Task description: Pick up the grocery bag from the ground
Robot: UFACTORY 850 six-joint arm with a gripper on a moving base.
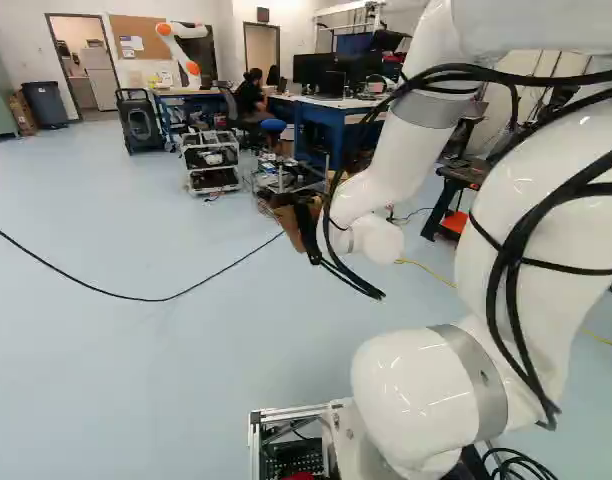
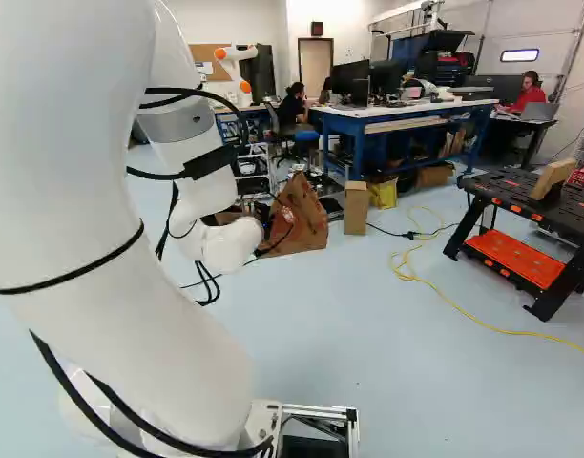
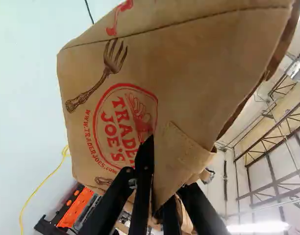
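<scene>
- We find the grocery bag (image 2: pixel 300 218) just beyond the arm's wrist, near the middle of the right base view, against the floor (image 2: pixel 397 382); whether its underside bears on the floor, we cannot tell.
- We record the claw (image 1: pixel 306 228) as closed on the bag: in the wrist view, a folded part of brown paper runs down between the two fingers.
- One finger lies over the printed face; the tip of the other is hidden behind the fold.
- We note that the printed face, with its red round emblem and fork drawing, spreads ahead of the claw.
- In the right base view, we see an upright cardboard box (image 2: pixel 356 208) just to the right of the bag, with a yellow bag (image 2: pixel 384 194) beside that box.
- We observe a yellow cable (image 2: pixel 433 284) curving over the floor towards the black-and-orange bench (image 2: pixel 523 258), which carries a wooden block (image 2: pixel 554 178).
- Behind the bag stands a long blue bench (image 2: pixel 406 114) bearing monitors (image 2: pixel 350 80).
- In the left base view, we log a white wheeled cart (image 1: pixel 210 160) to the left of the bag.
</scene>
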